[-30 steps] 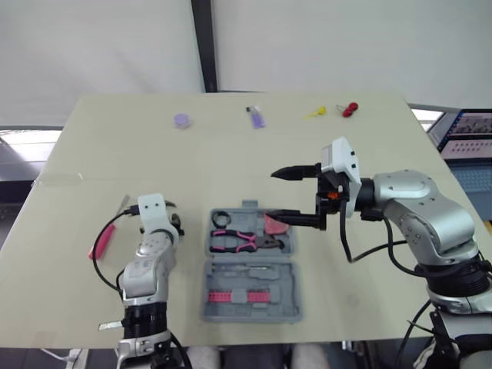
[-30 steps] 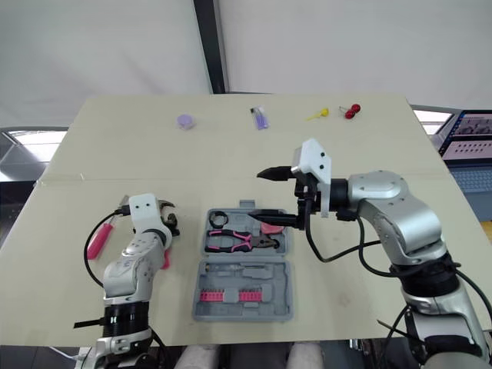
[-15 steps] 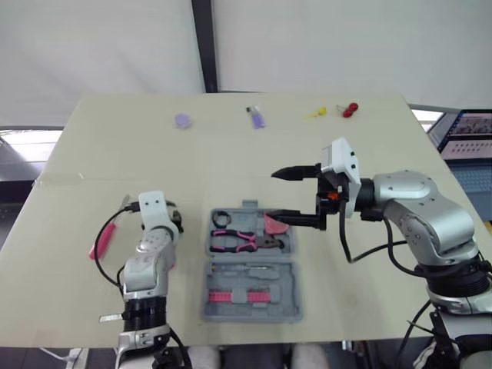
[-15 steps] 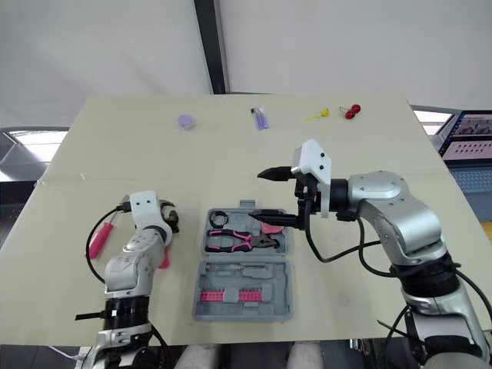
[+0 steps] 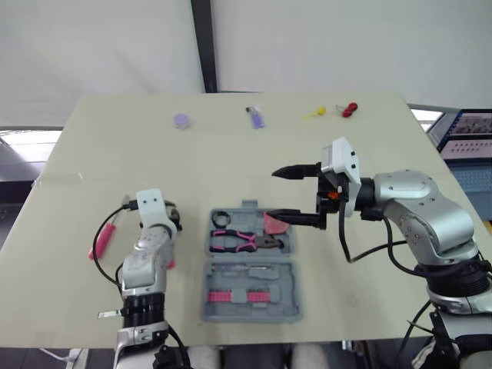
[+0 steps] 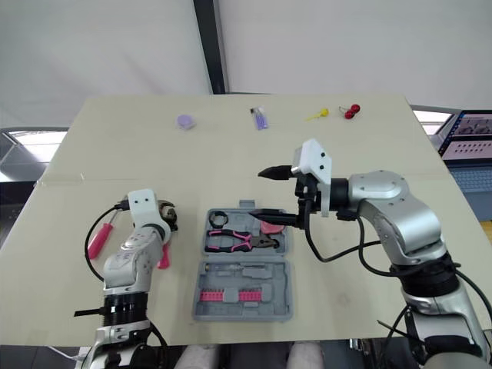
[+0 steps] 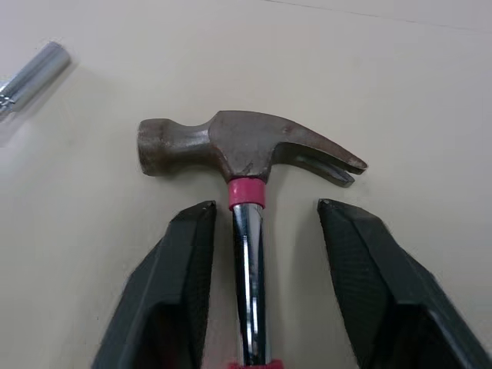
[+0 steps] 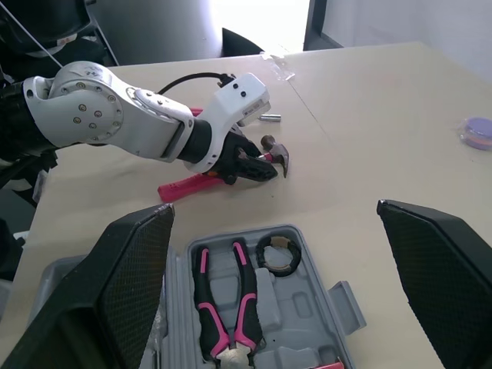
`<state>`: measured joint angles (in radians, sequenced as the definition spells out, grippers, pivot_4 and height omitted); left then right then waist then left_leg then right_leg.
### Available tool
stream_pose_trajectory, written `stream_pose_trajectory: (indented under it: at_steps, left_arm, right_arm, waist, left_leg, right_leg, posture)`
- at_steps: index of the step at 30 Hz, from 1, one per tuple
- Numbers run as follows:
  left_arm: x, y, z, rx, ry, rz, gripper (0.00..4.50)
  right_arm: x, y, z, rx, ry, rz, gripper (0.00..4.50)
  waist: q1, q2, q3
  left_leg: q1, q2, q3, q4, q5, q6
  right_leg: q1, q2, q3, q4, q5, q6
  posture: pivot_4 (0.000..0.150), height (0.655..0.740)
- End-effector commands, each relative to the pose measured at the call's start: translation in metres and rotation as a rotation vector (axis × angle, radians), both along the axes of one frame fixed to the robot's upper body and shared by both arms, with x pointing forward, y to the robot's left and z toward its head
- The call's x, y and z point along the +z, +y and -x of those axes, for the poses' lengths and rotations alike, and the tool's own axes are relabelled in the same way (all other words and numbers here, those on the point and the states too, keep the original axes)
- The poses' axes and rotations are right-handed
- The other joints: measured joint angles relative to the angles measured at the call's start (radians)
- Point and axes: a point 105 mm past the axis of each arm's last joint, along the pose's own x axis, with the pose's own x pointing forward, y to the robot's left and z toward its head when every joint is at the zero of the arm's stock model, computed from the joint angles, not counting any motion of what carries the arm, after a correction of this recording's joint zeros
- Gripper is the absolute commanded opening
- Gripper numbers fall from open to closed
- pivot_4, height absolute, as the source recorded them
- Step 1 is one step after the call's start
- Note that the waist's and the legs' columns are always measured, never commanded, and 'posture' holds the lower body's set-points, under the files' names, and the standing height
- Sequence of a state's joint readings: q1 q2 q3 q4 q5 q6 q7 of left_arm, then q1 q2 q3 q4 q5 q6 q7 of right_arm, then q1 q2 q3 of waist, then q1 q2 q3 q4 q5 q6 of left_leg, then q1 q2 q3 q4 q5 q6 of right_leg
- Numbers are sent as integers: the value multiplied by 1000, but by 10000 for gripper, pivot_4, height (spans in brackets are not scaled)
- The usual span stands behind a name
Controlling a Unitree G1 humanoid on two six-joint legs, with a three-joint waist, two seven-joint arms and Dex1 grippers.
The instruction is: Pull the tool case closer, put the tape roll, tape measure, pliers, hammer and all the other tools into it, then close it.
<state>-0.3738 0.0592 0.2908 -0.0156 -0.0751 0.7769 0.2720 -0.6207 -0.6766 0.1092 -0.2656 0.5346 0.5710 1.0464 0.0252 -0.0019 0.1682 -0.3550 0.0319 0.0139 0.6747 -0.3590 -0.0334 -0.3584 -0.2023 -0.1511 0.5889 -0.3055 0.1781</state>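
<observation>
The grey tool case (image 5: 286,270) lies open at the table's near middle. Pink-handled pliers (image 5: 234,241), a black tape roll (image 5: 221,218) and a red tape measure (image 5: 273,224) rest in its far half. Left of the case lies the hammer (image 7: 246,146), its steel head on the table. My left gripper (image 7: 261,223) is open, one finger on each side of the hammer's chrome shaft just behind the head. My right gripper (image 5: 290,194) hangs open over the case's far right corner, holding nothing.
A pink screwdriver (image 5: 100,242) lies left of my left arm, and a silver bit (image 7: 31,77) lies near the hammer head. Along the far edge sit a purple disc (image 5: 181,120), a purple item (image 5: 256,117), a yellow item (image 5: 314,113) and a red item (image 5: 350,108).
My left arm has shifted slightly to the left over the hammer. The right arm and the case are unchanged.
</observation>
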Motion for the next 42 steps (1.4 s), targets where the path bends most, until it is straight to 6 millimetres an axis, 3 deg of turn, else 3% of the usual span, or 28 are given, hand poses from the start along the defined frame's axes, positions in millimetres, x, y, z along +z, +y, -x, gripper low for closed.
stream_pose_trajectory:
  at_steps: [1, 30, 31, 32, 38, 42]
  left_arm:
    - [-11, 3, 3, 14, 39, 18, 9017]
    - [-18, 4, -2, -13, 49, 27, 9017]
    - [-19, 4, -2, -10, 48, 29, 3577]
    - [-19, 5, -2, -9, 47, 30, 1173]
    - [-18, 3, -1, -18, 42, 46, 509]
    - [-1, -1, -5, -62, -8, 78, 509]
  right_arm:
    - [13, -2, 0, -7, -53, -20, 45000]
    - [11, -2, -2, -17, -54, -9, 45000]
    - [11, -2, -2, -17, -54, -8, 45000]
    - [11, -2, -2, -17, -54, -8, 45000]
    - [13, -2, 0, -12, -60, -15, 45000]
    - [17, -3, 2, -9, -65, -26, 45000]
  waist:
    - [2, 0, 0]
    - [2, 0, 0]
    - [2, 0, 0]
    - [2, 0, 0]
    - [2, 0, 0]
    - [2, 0, 0]
  left_leg:
    - [0, 0, 0, 0, 0, 0]
    - [0, 0, 0, 0, 0, 0]
    - [0, 0, 0, 0, 0, 0]
    - [0, 0, 0, 0, 0, 0]
    - [0, 0, 0, 0, 0, 0]
    - [0, 0, 0, 0, 0, 0]
  right_leg:
    - [0, 0, 0, 0, 0, 0]
    - [1, 0, 0, 0, 0, 0]
    - [1, 0, 0, 0, 0, 0]
    - [1, 0, 0, 0, 0, 0]
    - [1, 0, 0, 0, 0, 0]
    - [1, 0, 0, 0, 0, 0]
  posture:
    - [1500, 7400]
    - [1500, 7400]
    - [1500, 7400]
    - [1500, 7400]
    - [1500, 7400]
    - [1500, 7400]
